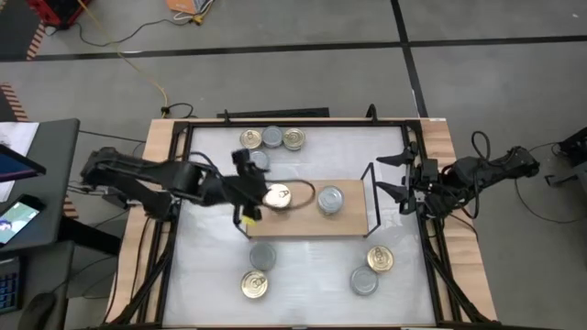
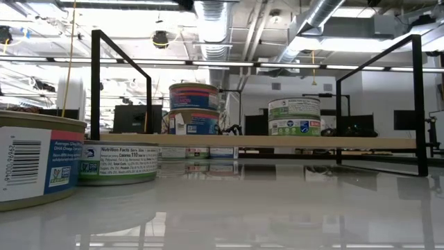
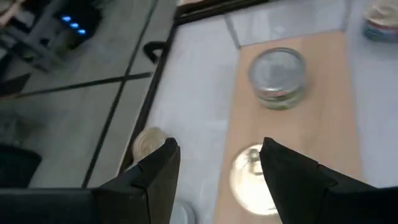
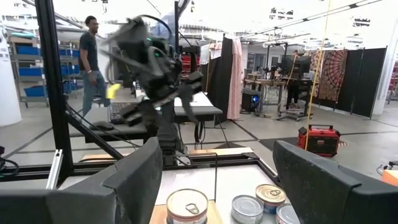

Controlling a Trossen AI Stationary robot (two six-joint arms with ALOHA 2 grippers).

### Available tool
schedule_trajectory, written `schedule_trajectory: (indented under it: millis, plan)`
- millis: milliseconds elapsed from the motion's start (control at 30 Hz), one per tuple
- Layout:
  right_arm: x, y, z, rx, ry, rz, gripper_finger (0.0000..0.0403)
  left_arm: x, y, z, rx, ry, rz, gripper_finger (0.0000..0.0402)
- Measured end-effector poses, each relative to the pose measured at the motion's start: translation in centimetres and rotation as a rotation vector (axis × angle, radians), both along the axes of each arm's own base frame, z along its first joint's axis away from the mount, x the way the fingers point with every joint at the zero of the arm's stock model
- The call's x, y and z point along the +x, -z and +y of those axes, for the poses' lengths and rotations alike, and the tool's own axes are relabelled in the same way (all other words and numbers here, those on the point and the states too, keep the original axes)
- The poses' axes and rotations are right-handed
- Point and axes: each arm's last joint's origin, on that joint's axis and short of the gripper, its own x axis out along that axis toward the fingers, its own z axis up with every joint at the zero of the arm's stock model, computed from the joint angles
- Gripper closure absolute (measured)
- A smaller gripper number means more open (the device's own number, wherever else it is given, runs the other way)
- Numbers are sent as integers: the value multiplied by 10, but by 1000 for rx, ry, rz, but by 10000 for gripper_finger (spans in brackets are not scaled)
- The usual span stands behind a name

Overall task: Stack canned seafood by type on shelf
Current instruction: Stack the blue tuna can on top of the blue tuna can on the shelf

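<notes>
Shelf: light wood board, black wire frame. Gold-lidded tin and silver-grey-lidded tin rest on it. Counter: white, glossy. Nearest tin bears a white label with black barcode and a pink band.

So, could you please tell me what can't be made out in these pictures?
- Left gripper: high view, its fingers merge with the gold tin; contact unclear.
- Gold tin: left wrist view, partly covered by a finger.
- Labels of the shelf tins: low view, too small to read.
- Right gripper: waiting at the table's right edge.
</notes>
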Motion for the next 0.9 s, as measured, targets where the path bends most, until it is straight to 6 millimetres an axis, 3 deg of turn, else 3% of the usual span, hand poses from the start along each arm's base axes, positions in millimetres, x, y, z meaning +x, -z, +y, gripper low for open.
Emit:
schedule_trajectory:
  millis: [233, 433, 633, 900]
  plan:
    - [0, 0, 0, 1, 1, -2, 74, -36, 23, 73, -146, -162, -179, 190]
    - [0, -1, 0, -4, 3, -7, 74, -57, 50, 138, -329, -337, -189, 190]
    - [0, -1, 0, -5, 3, -6, 74, -66, 68, 183, -463, -439, -193, 190]
    - [0, 0, 0, -9, 3, 0, 74, -66, 103, 228, -646, -540, -139, 190]
